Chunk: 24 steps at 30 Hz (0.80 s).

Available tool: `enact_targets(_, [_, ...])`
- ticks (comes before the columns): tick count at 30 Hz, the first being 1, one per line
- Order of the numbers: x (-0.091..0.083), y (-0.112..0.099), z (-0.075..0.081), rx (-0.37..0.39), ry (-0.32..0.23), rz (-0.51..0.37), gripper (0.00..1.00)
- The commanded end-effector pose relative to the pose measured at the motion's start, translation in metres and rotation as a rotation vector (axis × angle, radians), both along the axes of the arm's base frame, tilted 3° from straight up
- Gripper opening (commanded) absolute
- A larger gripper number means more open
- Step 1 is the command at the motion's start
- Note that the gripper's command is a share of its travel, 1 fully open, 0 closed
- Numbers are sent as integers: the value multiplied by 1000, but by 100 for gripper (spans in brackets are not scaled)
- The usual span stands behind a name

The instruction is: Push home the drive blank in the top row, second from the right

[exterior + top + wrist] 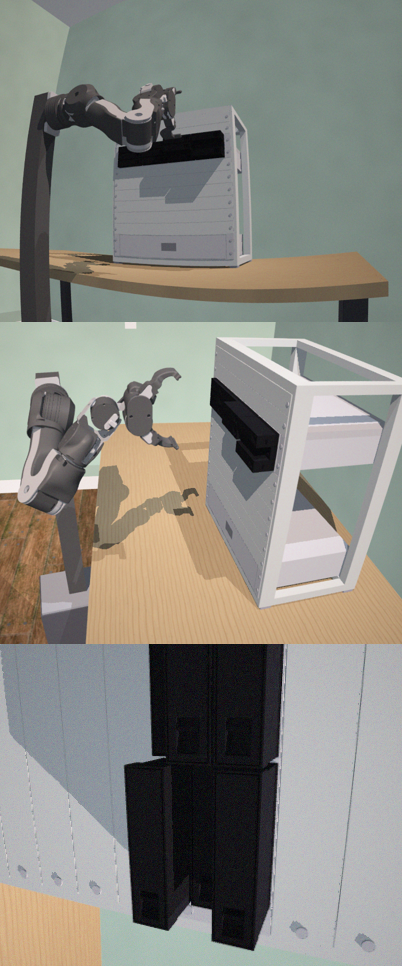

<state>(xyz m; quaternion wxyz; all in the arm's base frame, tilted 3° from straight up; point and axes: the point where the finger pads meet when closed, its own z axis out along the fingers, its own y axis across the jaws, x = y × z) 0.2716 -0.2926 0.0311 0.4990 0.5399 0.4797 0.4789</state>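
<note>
surface: wooden table point(140, 590) | on it: white rack point(278, 509), standing upright near right edge

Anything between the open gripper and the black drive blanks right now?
Nothing: the top view shows only air between the gripper and the drive blanks, with bare table below.

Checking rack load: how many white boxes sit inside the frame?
2: one upper box behind the black drive blanks, one lower box near the rack base. More may be hidden.

One arm point(67, 436), one rack point(278, 509), one table point(151, 590), one black chassis point(244, 422).
</note>
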Motion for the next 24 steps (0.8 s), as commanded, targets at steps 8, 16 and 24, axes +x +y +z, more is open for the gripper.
enact_targets(8, [0,0,1,0,-1,-2,100])
enact_targets(16, [0,0,1,0,-1,-2,0])
enact_targets(24, [0,0,1,0,-1,-2,0])
